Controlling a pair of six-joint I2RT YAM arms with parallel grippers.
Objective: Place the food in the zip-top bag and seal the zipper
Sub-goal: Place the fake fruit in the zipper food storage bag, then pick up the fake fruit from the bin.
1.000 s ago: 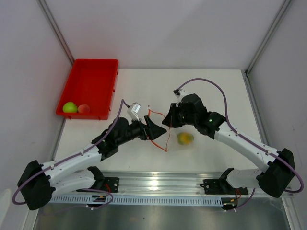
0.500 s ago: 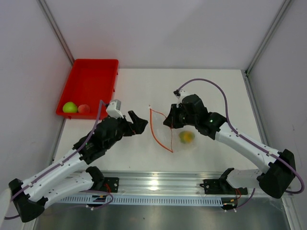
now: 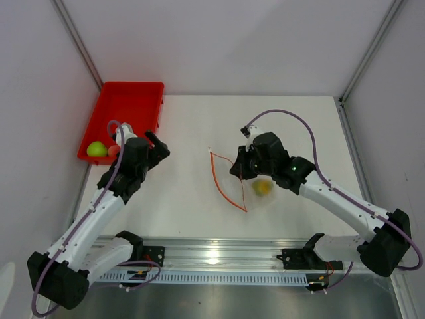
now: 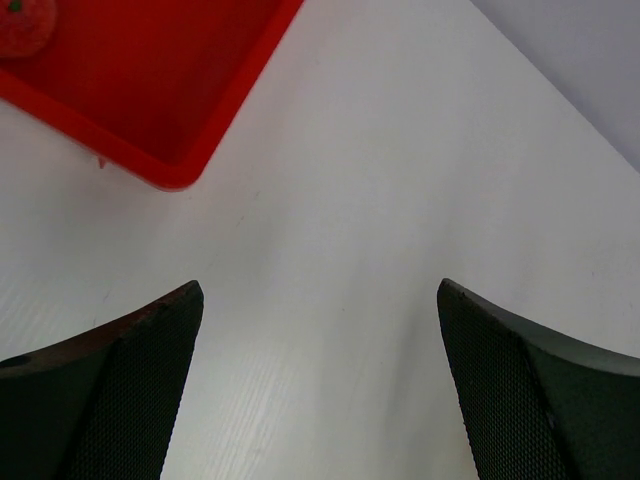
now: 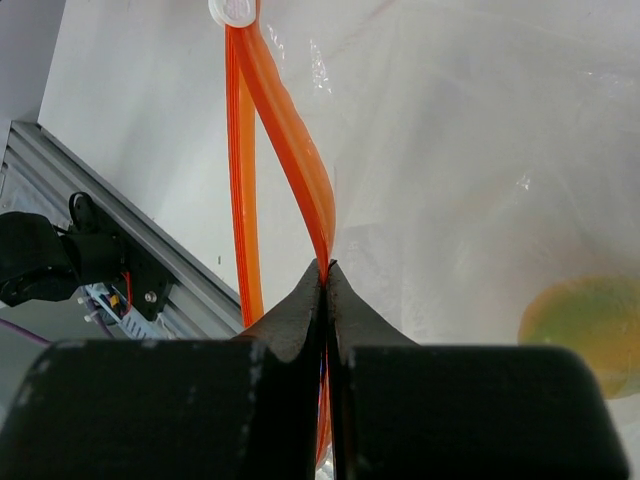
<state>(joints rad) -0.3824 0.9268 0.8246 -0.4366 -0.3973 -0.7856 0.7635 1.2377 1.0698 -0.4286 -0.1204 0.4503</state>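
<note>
The clear zip-top bag (image 3: 255, 189) lies mid-table with its mouth gaping, and the yellow-orange food (image 3: 262, 187) sits inside it. My right gripper (image 3: 237, 167) is shut on one side of the orange-red zipper (image 3: 226, 178). In the right wrist view the fingertips (image 5: 325, 266) pinch that zipper (image 5: 285, 120), with the yellow fruit (image 5: 585, 325) behind the plastic. My left gripper (image 3: 153, 145) is open and empty beside the red tray's near corner. The green fruit (image 3: 97, 149) and the pinkish-orange fruit (image 3: 113, 151) lie in the tray. The left wrist view shows the open gripper (image 4: 318, 290) over bare table and the pinkish fruit (image 4: 22, 25).
The red tray (image 3: 126, 106) stands at the far left against the wall; its corner (image 4: 170, 170) shows in the left wrist view. A white slider tab (image 5: 232, 10) sits at the zipper's end. A metal rail (image 3: 219, 256) runs along the near edge.
My left arm has swung left, away from the bag's mouth to the tray's near corner, staying open. The right gripper keeps its hold and the bag has barely shifted.
</note>
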